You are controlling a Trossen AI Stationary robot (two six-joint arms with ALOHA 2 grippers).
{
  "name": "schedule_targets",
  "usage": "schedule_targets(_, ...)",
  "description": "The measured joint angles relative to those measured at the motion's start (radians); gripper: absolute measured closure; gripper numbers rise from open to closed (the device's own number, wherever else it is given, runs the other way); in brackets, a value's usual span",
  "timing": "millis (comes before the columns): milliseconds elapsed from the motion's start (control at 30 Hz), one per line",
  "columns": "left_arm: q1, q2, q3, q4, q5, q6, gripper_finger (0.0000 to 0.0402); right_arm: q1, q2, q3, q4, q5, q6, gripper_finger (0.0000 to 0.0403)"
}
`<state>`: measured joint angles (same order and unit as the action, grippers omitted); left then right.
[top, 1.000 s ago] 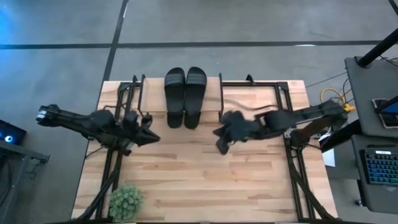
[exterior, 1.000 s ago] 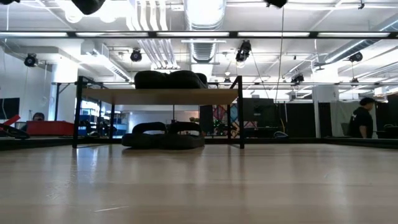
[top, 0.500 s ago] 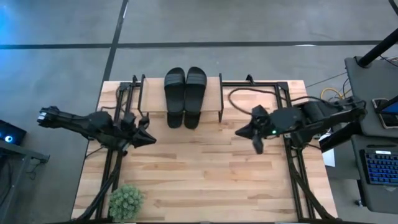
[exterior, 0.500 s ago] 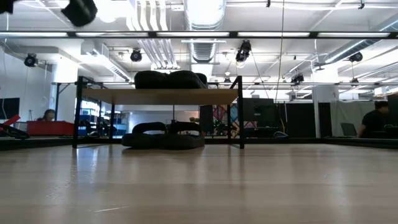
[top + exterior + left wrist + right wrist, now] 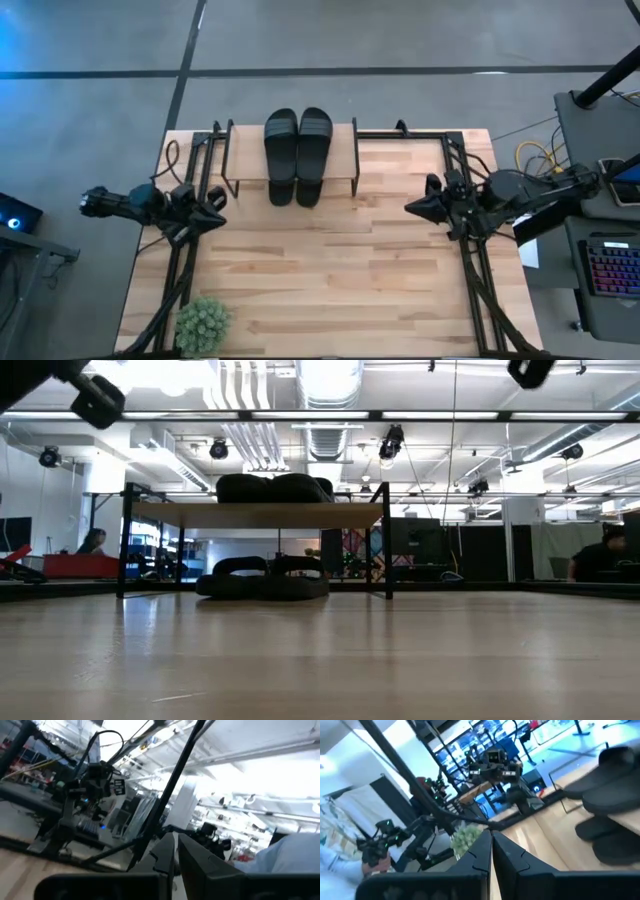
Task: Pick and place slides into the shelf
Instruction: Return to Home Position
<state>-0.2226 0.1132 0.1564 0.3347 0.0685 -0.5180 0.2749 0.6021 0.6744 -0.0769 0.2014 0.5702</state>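
The shelf (image 5: 244, 152) stands at the middle of the table's far edge on thin black legs. Two black slides (image 5: 298, 133) lie side by side on its top board (image 5: 255, 514). Two more slides (image 5: 295, 190) rest on the table under it, their ends sticking out toward the near side; the low view shows this pair of slides (image 5: 262, 578) between the legs. My left gripper (image 5: 216, 206) is shut and hovers left of the shelf. My right gripper (image 5: 411, 207) is shut and hovers right of it. The right wrist view shows the slides (image 5: 615, 767) off to one side.
A small green potted plant (image 5: 203, 323) stands near the table's near left corner. Black frame rails (image 5: 470, 270) run along both sides of the table. Bare wood lies between the arms and toward the near edge. People sit far back in the room (image 5: 598, 555).
My right gripper has drawn back from beside the shelf toward the table's right edge and has turned somewhat and now points level toward the left. My left gripper has drawn back toward the table's left edge. The slides and the shelf have stayed put.
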Motion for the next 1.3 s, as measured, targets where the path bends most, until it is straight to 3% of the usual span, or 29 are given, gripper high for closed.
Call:
schedule_targets(100,0.000,-0.103,-0.009,-0.097,-0.001,0.019,0.0391,0.000,-0.065,-0.078,0.000,0.022,0.027,0.0394)
schedule_targets(300,0.000,-0.048,-0.029,-0.110,0.002,0.017,0.0391,-0.002,-0.159,-0.197,-0.030,0.117,0.323,0.0394)
schedule_targets(467,0.001,-0.087,-0.054,-0.127,-0.023,0.015,0.0391,-0.003,-0.187,-0.279,0.239,-0.016,0.112,0.0394)
schedule_targets(633,0.001,-0.081,-0.063,-0.135,-0.038,0.060,0.0391,-0.006,-0.285,-0.390,0.400,-0.024,0.036,0.0394)
schedule_targets(967,0.001,-0.084,-0.076,-0.133,-0.065,0.099,0.0391,-0.005,-0.436,-0.582,0.552,-0.078,-0.162,0.0394)
schedule_targets(1300,0.001,-0.078,-0.147,-0.172,-0.069,0.132,0.0391,-0.005,-0.491,-0.666,0.495,-0.161,-0.263,0.0394)
